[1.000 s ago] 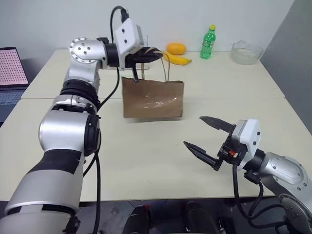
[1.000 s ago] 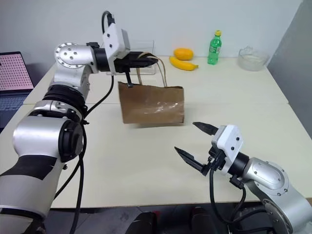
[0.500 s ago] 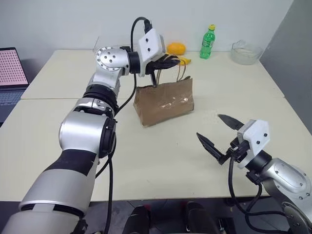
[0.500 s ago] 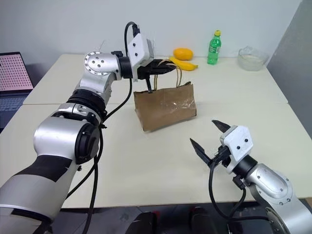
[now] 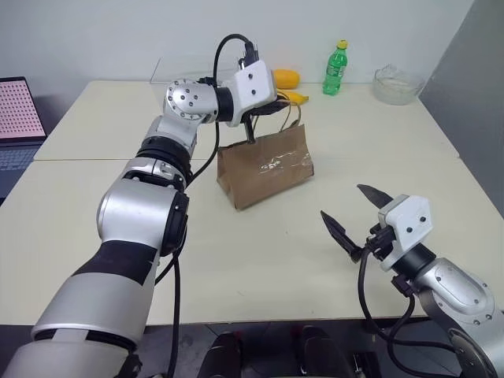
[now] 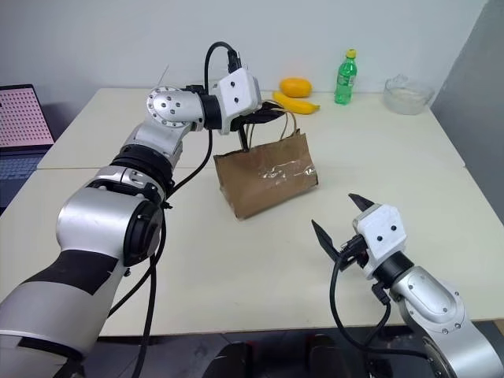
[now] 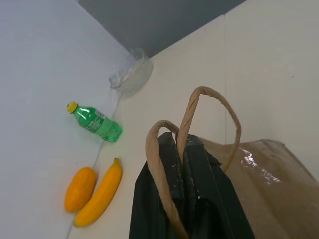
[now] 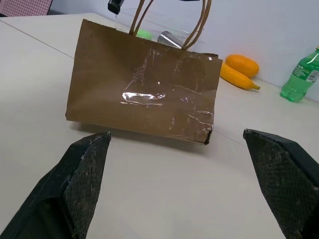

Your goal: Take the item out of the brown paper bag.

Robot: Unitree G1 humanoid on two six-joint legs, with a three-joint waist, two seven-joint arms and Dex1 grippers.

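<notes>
L pincer (image 6: 264,116) clamps bag (image 6: 268,173) handles (image 7: 192,119), R pincer (image 6: 340,228) wide apart; bottle (image 6: 345,77) label unreadable.

**A Pale Room With a Big Cream Tabletop**

The tabletop (image 5: 94,197) is wide and cream coloured. A thin line runs across it where two parts meet. Behind it stands a plain wall (image 5: 118,39), very light, almost white. On the right side there is a grey panel (image 5: 472,87), darker than the wall.

At the far left edge sits a laptop (image 5: 17,118). Its screen glows pink with tiny dots.

The light is soft and even. It falls from above and makes only faint shadows on the tabletop. Under the near edge of the tabletop it is dark.
</notes>
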